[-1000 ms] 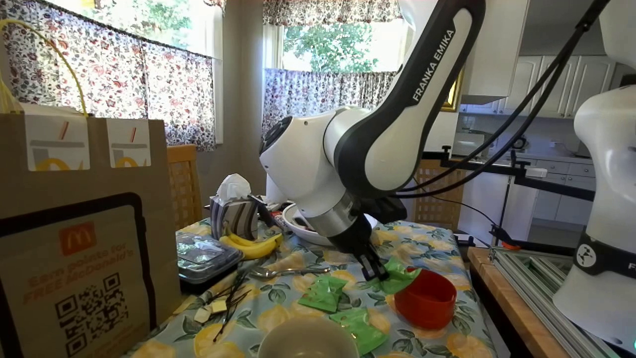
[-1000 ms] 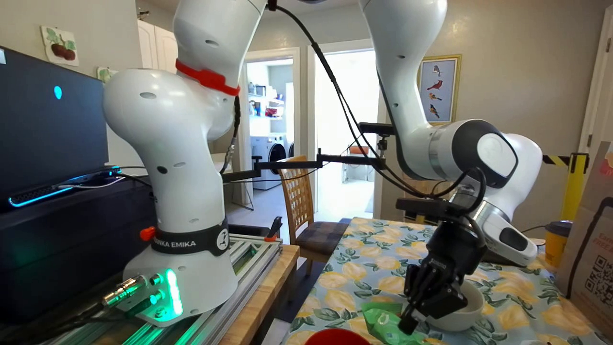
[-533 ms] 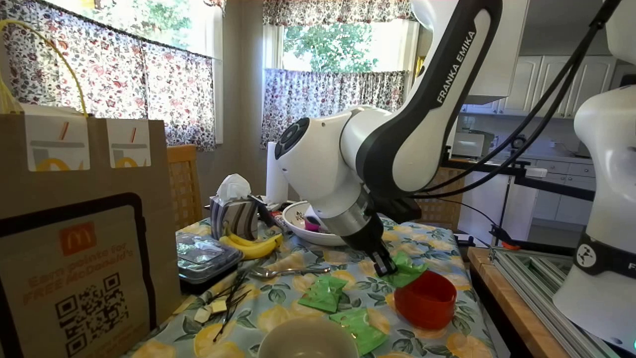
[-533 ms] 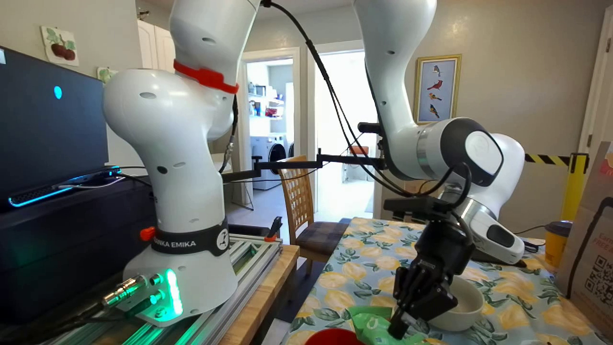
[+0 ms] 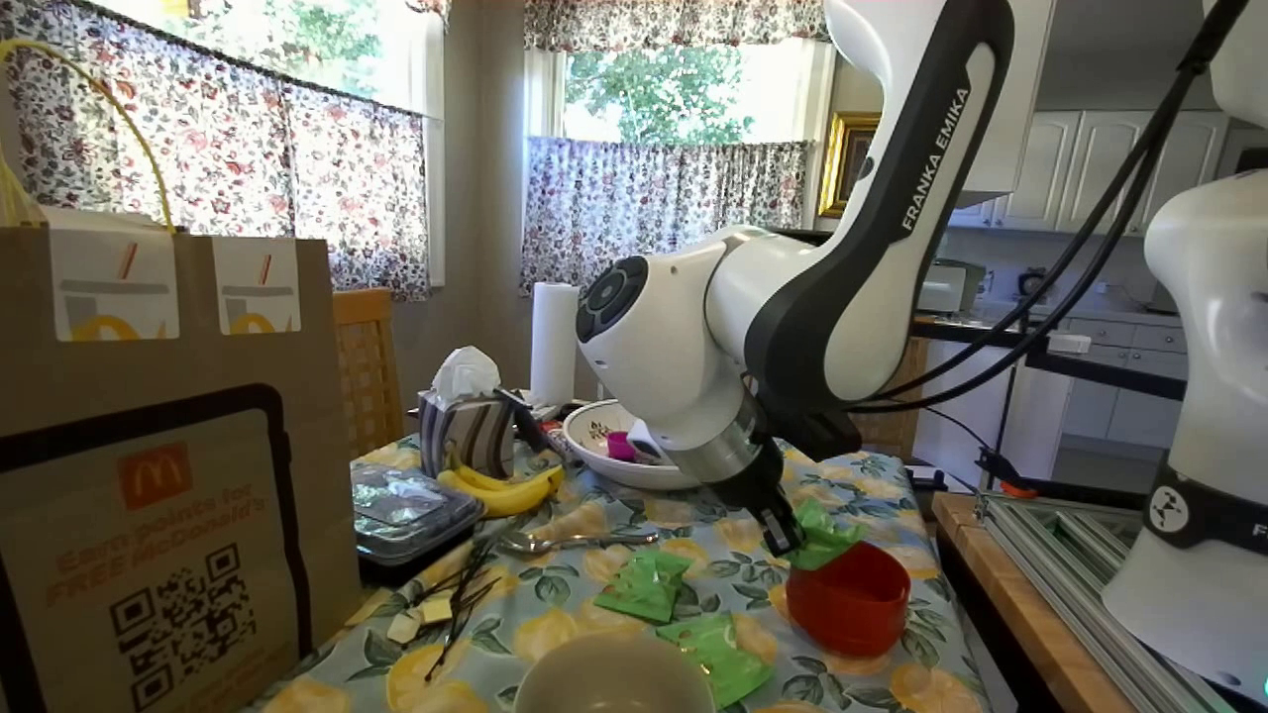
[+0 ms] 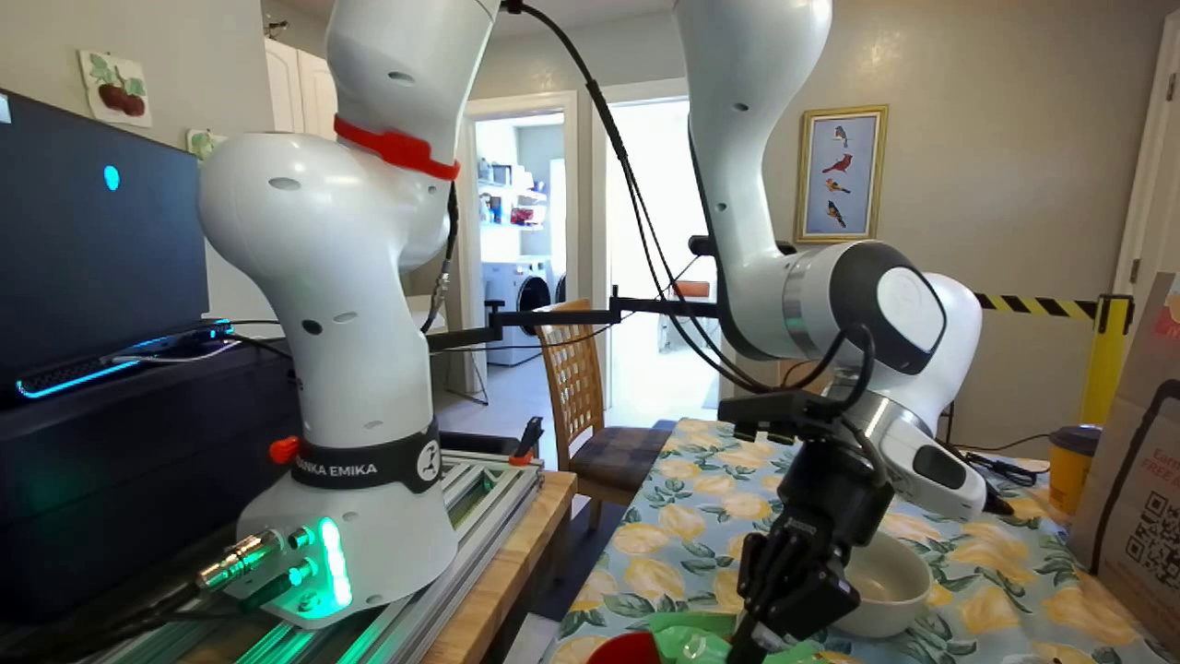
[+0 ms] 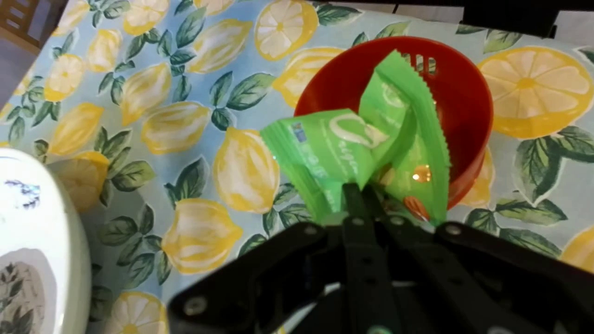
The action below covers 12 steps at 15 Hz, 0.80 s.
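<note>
My gripper (image 7: 363, 189) is shut on a green snack packet (image 7: 332, 144), pinching it into a fold. The packet spreads out on both sides of the fingertips. It also shows in both exterior views (image 5: 827, 535) (image 6: 691, 641). The red bowl (image 7: 464, 99) lies just beyond the fingertips, and the packet overlaps its opening in the wrist view. In an exterior view the packet is at the far rim of the red bowl (image 5: 850, 606), with the gripper (image 5: 785, 540) just beside it. Two more green packets (image 5: 646, 584) (image 5: 721, 656) lie on the table.
A cream bowl (image 5: 614, 678) stands at the near table edge. A large white bowl (image 5: 644, 475), bananas (image 5: 505, 492), a spoon (image 5: 575, 541), a plastic box (image 5: 411, 515), a tissue box (image 5: 466, 431) and a paper bag (image 5: 178, 446) are also on the lemon-patterned cloth.
My gripper has carried the held packet toward the red bowl, rightward in one exterior view and leftward in another. The packet now reaches the bowl's rim area. The gripper has stayed shut.
</note>
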Motion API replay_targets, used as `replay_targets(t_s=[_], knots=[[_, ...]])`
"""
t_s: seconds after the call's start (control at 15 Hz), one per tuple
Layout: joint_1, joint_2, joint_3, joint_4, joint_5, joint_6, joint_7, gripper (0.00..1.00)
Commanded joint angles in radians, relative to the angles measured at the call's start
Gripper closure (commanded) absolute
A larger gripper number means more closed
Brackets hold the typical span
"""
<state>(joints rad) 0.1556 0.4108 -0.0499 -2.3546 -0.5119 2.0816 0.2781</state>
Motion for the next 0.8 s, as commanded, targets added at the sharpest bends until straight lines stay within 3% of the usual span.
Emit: replay_targets(t_s=[0.0, 0.53, 0.6, 0.73], knots=[[0.012, -0.030, 0.003, -0.052, -0.049, 0.019, 0.044, 1.00], [0.023, -0.054, 0.013, -0.106, -0.092, 0.021, 0.118, 1.00], [0.022, -0.058, 0.017, -0.110, -0.089, 0.022, 0.120, 0.74], [0.019, -0.065, 0.021, -0.118, -0.083, 0.026, 0.125, 0.67]])
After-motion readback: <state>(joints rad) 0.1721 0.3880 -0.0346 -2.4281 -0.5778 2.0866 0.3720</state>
